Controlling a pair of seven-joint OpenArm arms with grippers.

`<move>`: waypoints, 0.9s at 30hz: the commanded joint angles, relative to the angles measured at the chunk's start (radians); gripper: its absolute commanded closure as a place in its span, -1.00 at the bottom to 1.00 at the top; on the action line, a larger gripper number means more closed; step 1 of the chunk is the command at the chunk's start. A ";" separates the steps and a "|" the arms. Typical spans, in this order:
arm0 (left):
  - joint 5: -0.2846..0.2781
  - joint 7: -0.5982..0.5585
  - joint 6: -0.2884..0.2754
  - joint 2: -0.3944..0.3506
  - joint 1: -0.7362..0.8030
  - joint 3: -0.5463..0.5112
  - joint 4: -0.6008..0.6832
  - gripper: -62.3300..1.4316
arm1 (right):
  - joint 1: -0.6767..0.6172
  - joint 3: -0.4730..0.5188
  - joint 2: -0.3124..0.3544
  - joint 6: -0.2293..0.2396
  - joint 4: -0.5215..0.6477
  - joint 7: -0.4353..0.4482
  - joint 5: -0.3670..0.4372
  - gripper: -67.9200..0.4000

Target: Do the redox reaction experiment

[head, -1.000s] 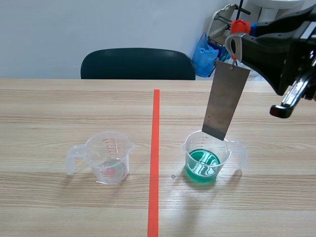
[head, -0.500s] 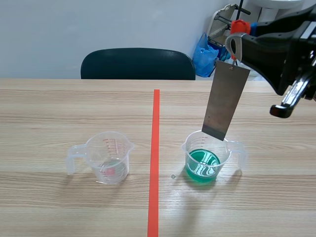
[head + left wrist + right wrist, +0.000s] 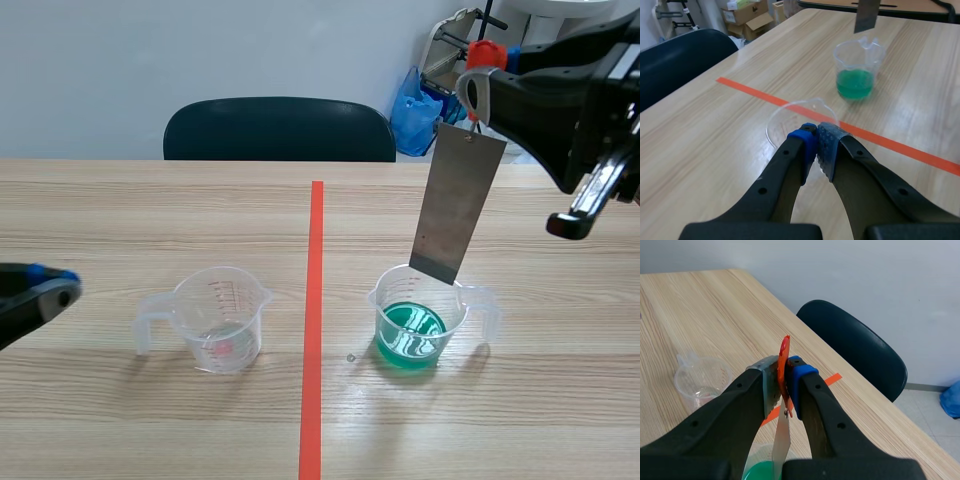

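A grey metal plate (image 3: 457, 205) hangs from an orange-red clip (image 3: 486, 52), and my right gripper (image 3: 478, 78) is shut on that clip, high at the right. The plate's lower edge hangs just above a clear cup of green liquid (image 3: 410, 330), right of the red tape line. In the right wrist view the clip (image 3: 784, 347) sits pinched in the right gripper (image 3: 782, 371), with the plate (image 3: 781, 445) below. A clear measuring cup (image 3: 222, 318) with some colourless liquid stands left of the line. My left gripper (image 3: 817, 137) is shut on nothing, just short of that cup (image 3: 790, 111).
A dark chair (image 3: 280, 130) stands behind the table's far edge. A blue bag (image 3: 412, 112) and a metal stand are off the table at the back right. The orange-red tape line (image 3: 314, 320) runs down the table's middle.
My left gripper has come into the scene view at the left edge, beside the left cup. The right arm, the plate and both cups have not moved.
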 commanded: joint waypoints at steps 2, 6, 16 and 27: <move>-0.066 0.085 -0.002 0.016 -0.128 0.101 0.011 0.88 | 0.009 0.012 0.010 -0.004 0.012 0.011 0.019 0.97; -0.142 0.224 -0.002 0.054 -0.343 0.298 0.011 0.88 | 0.009 0.012 0.010 -0.004 0.012 0.011 0.019 0.97; -0.220 0.429 -0.002 0.278 -0.671 0.569 -0.102 0.87 | 0.009 0.012 0.010 -0.004 0.012 0.011 0.019 0.97; -0.220 0.448 -0.002 0.447 -0.813 0.655 -0.272 0.87 | 0.009 0.012 0.010 -0.004 0.012 0.011 0.019 0.97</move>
